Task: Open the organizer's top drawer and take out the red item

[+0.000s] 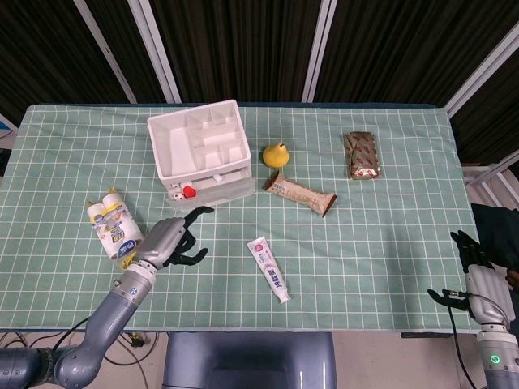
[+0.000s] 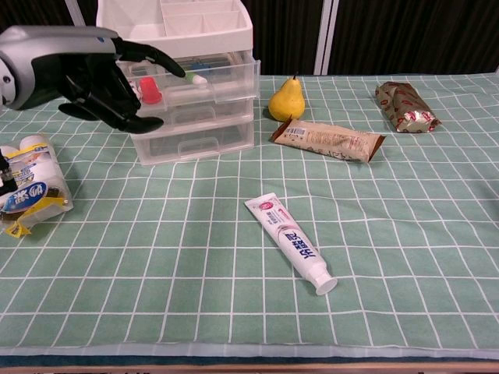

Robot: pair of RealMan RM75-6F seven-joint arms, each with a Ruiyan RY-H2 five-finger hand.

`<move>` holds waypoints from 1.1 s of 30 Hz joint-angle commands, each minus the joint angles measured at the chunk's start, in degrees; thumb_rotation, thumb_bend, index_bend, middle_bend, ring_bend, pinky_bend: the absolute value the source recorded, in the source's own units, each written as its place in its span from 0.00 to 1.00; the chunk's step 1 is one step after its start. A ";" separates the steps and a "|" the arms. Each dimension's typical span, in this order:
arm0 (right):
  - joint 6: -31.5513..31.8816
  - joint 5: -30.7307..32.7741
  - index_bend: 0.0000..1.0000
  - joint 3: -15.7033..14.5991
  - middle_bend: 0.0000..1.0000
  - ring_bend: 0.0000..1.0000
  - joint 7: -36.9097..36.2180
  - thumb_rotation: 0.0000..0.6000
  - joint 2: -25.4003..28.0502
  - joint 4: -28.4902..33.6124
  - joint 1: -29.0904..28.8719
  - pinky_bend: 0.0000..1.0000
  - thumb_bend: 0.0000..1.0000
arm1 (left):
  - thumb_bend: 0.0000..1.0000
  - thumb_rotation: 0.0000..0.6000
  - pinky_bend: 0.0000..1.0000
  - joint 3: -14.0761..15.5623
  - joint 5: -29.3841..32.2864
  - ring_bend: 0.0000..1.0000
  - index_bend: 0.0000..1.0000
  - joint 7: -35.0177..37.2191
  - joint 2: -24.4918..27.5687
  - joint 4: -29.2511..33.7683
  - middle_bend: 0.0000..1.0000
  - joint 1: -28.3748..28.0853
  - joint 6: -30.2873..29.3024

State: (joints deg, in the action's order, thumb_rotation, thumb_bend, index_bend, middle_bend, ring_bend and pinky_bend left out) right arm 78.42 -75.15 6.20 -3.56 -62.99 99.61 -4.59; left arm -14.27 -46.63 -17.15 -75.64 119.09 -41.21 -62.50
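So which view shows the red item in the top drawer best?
The chest view: the red item shows large through the drawer's clear front, just right of the left hand. The head view shows it from above only as a small red spot.

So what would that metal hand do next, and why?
Probably reach forward and down into the top drawer to pinch the red item. The drawer already stands pulled out with the red item showing inside, and the left hand hovers just in front of it, fingers apart and holding nothing.
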 commanded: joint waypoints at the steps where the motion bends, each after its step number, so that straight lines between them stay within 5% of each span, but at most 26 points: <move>1: -0.03 0.05 0.00 0.02 0.00 0.00 -0.05 1.00 0.01 -0.01 -0.01 0.23 0.07 | 0.34 1.00 1.00 -1.46 3.53 1.00 0.17 -6.98 0.41 1.21 1.00 -2.55 -4.52; 19: -0.43 0.50 0.00 0.06 0.00 0.00 -0.08 1.00 0.19 0.19 -0.09 0.23 0.07 | 0.34 1.00 1.00 -3.52 16.04 1.00 0.17 -15.38 -0.45 -0.65 1.00 -7.16 -9.76; 33: -0.59 0.74 0.00 0.07 0.00 0.00 -0.30 1.00 0.29 0.33 -0.08 0.23 0.07 | 0.34 1.00 1.00 -4.69 26.46 1.00 0.20 -17.68 -0.36 -2.68 1.00 -9.99 -8.33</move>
State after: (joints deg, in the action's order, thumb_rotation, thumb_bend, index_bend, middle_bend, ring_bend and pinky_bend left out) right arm 77.82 -74.42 6.28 -3.86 -62.70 99.94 -4.67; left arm -18.84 -20.62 -34.59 -75.94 116.55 -50.88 -70.92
